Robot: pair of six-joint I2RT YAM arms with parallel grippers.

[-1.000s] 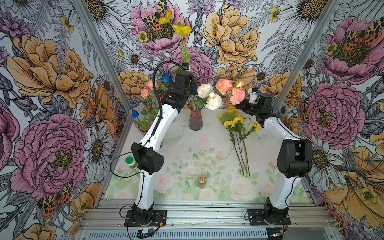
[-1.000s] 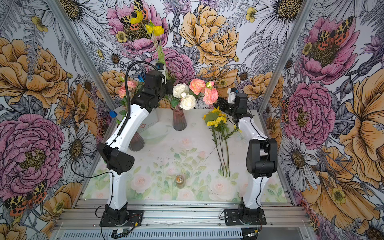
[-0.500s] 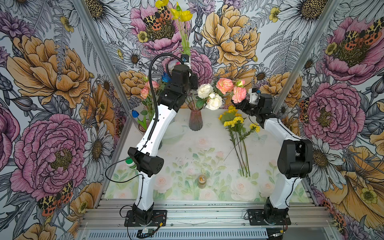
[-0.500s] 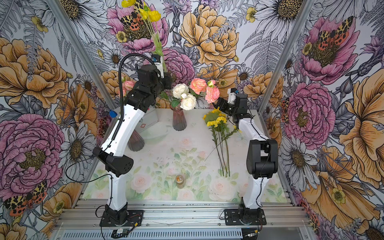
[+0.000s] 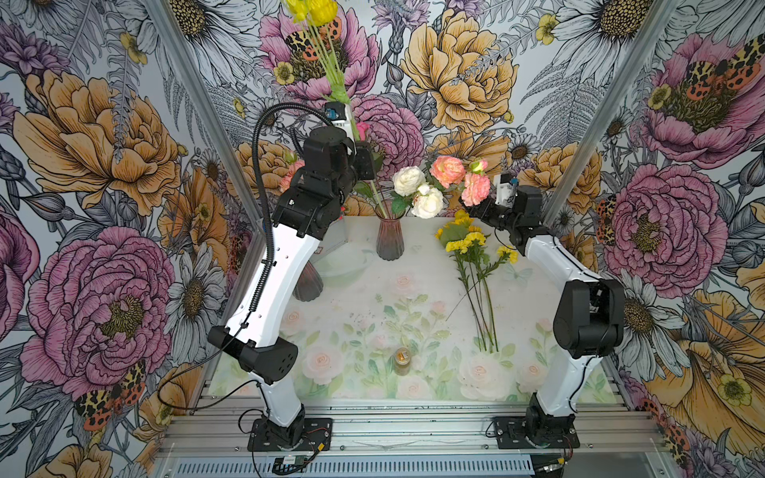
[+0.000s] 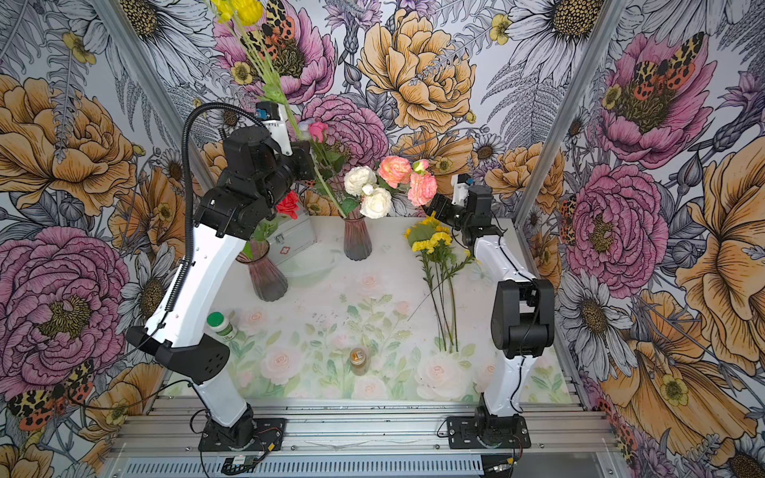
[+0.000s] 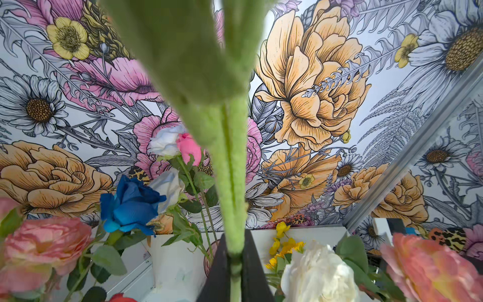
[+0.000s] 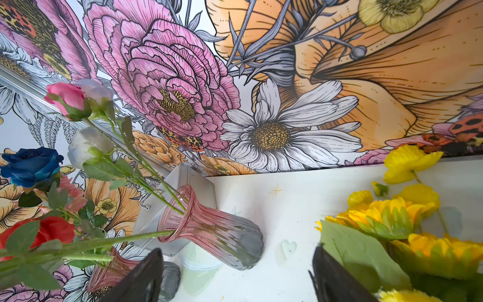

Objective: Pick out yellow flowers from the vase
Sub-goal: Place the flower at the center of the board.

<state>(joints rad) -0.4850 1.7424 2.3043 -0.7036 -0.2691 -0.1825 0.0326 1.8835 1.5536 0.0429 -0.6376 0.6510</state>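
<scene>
My left fingers clamp a yellow flower's stem high above the vase; right fingers gape empty. Its tail could snag roses, tipping the vase.

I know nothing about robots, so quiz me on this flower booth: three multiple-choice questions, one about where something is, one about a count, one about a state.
1. Where do the picked yellow flowers lie?
A) in a vase
B) on the metal box
C) on the table

2. How many glass vases stand on the table?
A) one
B) two
C) four

3. What is the left tool doing?
A) shut on a green stem
B) open and empty
C) shut on a white rose

Answers:
1 C: the bunch lies flat on the table, stems towards the front.
2 B: both top views show two pinkish vases.
3 A: its jaws pinch the stem, and the yellow heads stand high above.
</scene>
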